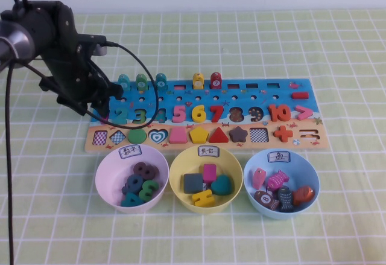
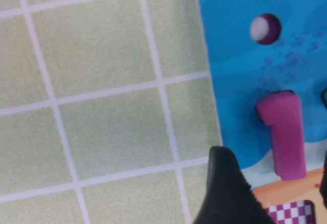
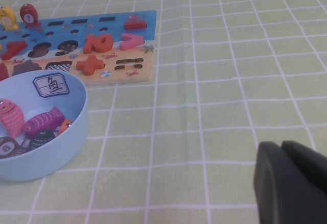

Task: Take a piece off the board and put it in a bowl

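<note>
Reaching stage: left gripper (image 2: 271, 183), jaws apart, straddles the piece (image 2: 285, 132) on the board (image 2: 230, 55); next, close. Right gripper (image 3: 294, 183), jaws together, sits well off the board.

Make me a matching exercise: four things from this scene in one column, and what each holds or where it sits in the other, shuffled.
Things:
1. lilac bowl
2. yellow bowl
3. blue bowl
4. pink "1"

Contents or place:
A. fish pieces
B. dark numerals
C. in its slot at the board's left end, under the left gripper
D. shape blocks

Pairs: 1-B, 2-D, 3-A, 4-C.

The right gripper sits low over bare cloth, right of the blue bowl.
</note>
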